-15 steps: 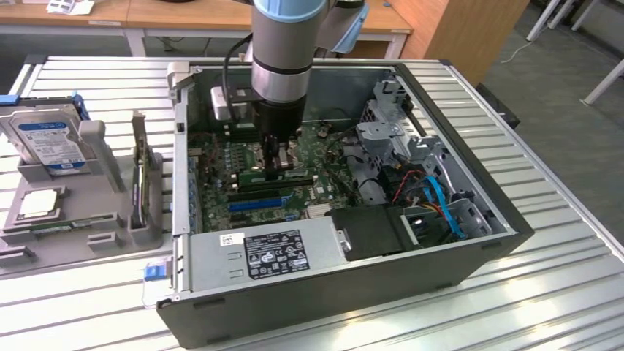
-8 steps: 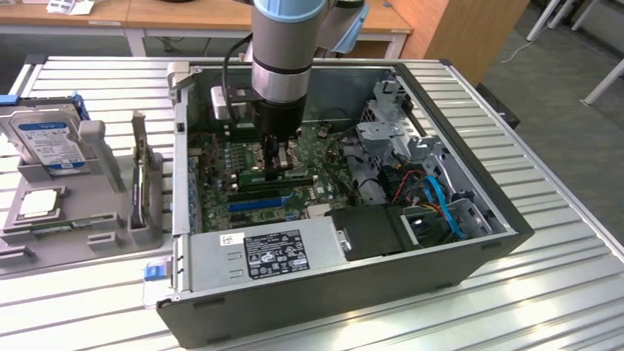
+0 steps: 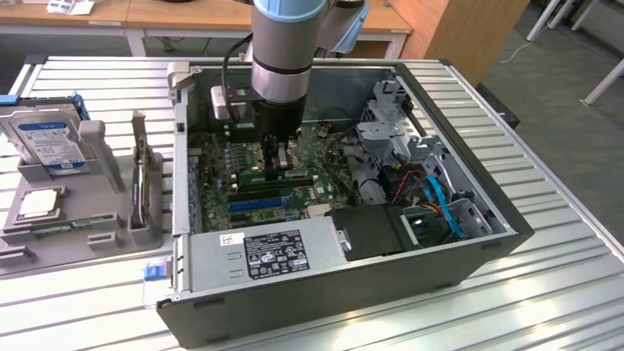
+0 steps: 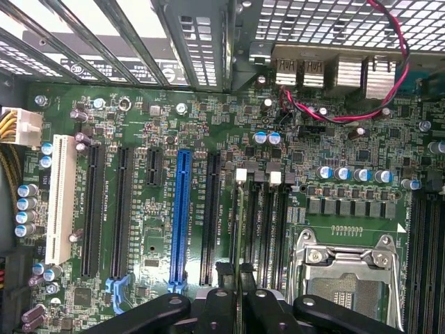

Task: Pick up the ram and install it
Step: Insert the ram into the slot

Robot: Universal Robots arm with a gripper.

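One ram (image 4: 240, 229), probably light, stiff and fragile, sits pinched along its top edge by the gripper (image 4: 239, 300) above the motherboard (image 4: 208, 118).

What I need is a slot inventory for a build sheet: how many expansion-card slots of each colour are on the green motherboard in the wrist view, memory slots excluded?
White plastic long slot: 1
Blue plastic long slot: 1
Black plastic long slots: 3
Black plastic short slot: 1
Total: 6

grn ram (image 4: 240, 229), blue slot (image 4: 182, 216), blk tool (image 4: 238, 278)
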